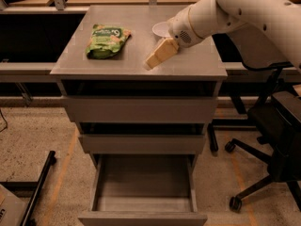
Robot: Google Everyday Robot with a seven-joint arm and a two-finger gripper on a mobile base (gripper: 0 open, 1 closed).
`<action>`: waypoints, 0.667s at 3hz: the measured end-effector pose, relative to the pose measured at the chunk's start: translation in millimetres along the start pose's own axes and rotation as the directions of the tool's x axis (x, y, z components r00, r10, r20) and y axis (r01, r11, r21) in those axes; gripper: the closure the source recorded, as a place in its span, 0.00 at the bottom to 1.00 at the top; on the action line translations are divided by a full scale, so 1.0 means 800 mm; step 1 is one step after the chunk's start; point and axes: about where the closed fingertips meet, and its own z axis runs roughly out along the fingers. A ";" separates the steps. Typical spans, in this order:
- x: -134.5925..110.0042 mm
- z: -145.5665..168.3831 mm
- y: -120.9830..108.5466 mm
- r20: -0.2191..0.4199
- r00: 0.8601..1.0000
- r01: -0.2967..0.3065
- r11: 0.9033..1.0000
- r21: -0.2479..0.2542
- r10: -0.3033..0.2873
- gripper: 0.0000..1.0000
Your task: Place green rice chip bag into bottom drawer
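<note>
**Inspector A:** The end effector (149, 64) is recorded low over the desk (197, 67), near the front edge. Whether it is spread or pressed together cannot be told. Nothing is seen to be held by it.

**Inspector B:** The green rice chip bag (106, 42) is noted to its left as viewed and slightly beyond, lying flat, well apart and ungrasped. The white bowl (161, 28) is located just behind it, partly hidden by the wrist.

**Inspector A:** First risk: the bowl could be knocked by the wrist if a sideways sweep is made at this height.

**Inspector B:** Second risk: the crinkly pouch could be pushed along the smooth top rather than pinched.

**Inspector A:** The bottom drawer (143, 182) is found pulled out, far below. Third risk: the shallower drawers (141, 109) above could be struck on descent, or the bag released short of the opening.
</note>
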 end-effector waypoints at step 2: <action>-0.034 0.078 -0.021 0.141 0.988 -0.058 0.998 -0.034 0.062 0.00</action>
